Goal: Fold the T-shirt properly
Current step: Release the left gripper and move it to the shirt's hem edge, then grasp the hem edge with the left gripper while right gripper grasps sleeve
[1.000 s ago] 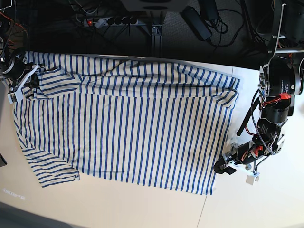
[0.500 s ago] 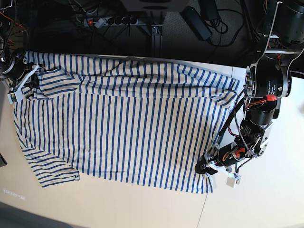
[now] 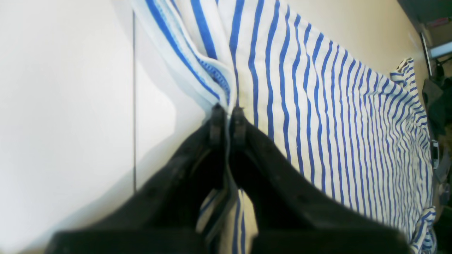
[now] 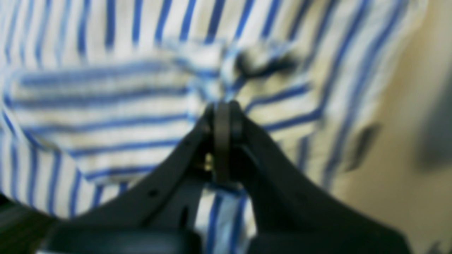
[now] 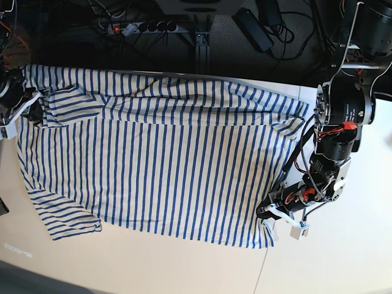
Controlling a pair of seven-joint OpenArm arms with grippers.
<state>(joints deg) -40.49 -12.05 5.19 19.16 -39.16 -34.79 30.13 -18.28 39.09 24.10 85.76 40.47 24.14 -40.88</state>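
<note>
The T-shirt [image 5: 159, 165], cream-white with thin blue stripes, lies spread flat across the pale table [image 5: 343, 257]. In the base view my left gripper [image 5: 267, 215] sits at the shirt's hem on the right. The left wrist view shows this gripper [image 3: 226, 118] shut, with the stitched hem of the T-shirt [image 3: 317, 106] pinched between its fingertips. At the far left, my right gripper [image 5: 24, 110] is at the sleeve and shoulder area. In the blurred right wrist view it [image 4: 222, 113] is shut on a bunched fold of the T-shirt [image 4: 106, 106].
Behind the table's far edge lie a power strip [image 5: 141, 27], a black adapter [image 5: 254, 27] and cables on the dark floor. A seam in the table [image 5: 263, 269] runs below the hem's corner. Bare tabletop lies right of the hem and along the front.
My left gripper slid left onto the hem and shut on it. My right gripper shifted slightly left with the shoulder cloth still held.
</note>
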